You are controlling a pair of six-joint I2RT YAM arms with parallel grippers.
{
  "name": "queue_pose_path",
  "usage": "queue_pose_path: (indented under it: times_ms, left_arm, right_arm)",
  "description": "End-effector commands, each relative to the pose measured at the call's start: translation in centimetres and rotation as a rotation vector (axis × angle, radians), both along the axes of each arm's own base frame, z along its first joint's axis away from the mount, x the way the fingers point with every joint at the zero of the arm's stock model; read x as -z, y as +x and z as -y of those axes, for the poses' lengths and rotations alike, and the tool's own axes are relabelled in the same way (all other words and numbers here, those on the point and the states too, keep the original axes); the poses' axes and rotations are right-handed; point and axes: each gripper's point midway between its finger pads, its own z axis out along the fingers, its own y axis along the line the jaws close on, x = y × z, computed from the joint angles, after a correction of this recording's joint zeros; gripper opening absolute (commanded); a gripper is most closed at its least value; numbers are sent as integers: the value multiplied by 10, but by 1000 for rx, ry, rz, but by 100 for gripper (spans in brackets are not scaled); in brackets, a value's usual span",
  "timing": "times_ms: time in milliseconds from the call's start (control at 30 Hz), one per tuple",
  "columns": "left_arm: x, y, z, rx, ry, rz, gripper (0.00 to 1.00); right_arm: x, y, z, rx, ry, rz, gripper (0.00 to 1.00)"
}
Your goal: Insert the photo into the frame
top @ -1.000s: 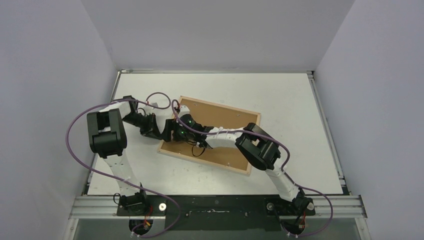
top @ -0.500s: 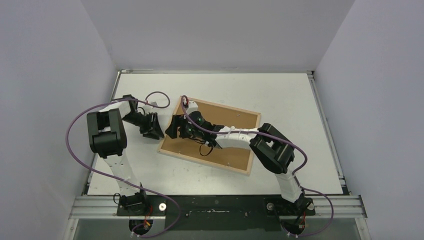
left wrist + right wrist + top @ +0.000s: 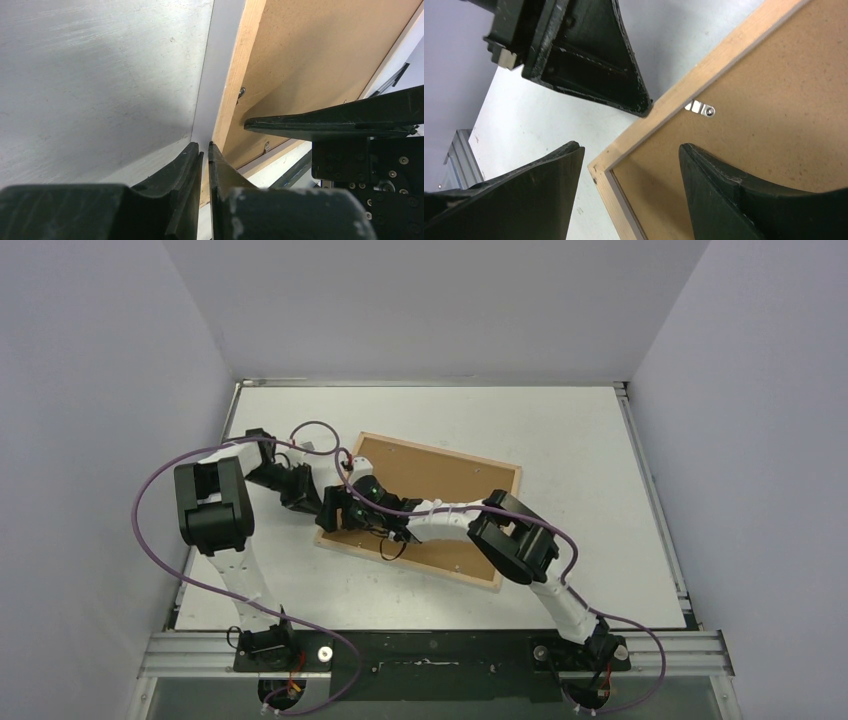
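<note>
White bench (image 3: 600, 440) carries the thin light-wood picture frame (image 3: 440, 451) face down, with a brown fibreboard backing panel (image 3: 450, 480) inside. Right jaws stand wide astride its left slat, probably to steady it. Left jaws, nearly closed, press that edge. Glossy photo hidden, presumably beneath.

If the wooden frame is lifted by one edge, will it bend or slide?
The frame probably stays stiff: wood rails with a board back clipped in. Pushed, it likely slides, lying flat on the smooth table.
</note>
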Motion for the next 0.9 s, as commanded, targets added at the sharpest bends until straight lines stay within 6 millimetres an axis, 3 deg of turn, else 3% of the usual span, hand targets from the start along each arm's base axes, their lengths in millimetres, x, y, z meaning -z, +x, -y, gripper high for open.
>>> queue_pose_path:
  times_ms: [0,300,867]
  left_arm:
    - [12,4,-1,7,-2,10,8]
    - [17,1,-1,15,-8,-5,3]
    - [18,-3,3,26,-29,-12,0]
  right_arm:
    - [-17,13,-16,16,48,31,71]
    - [5,21,-18,49,16,10,71]
    - [18,34,-16,101,-47,47,70]
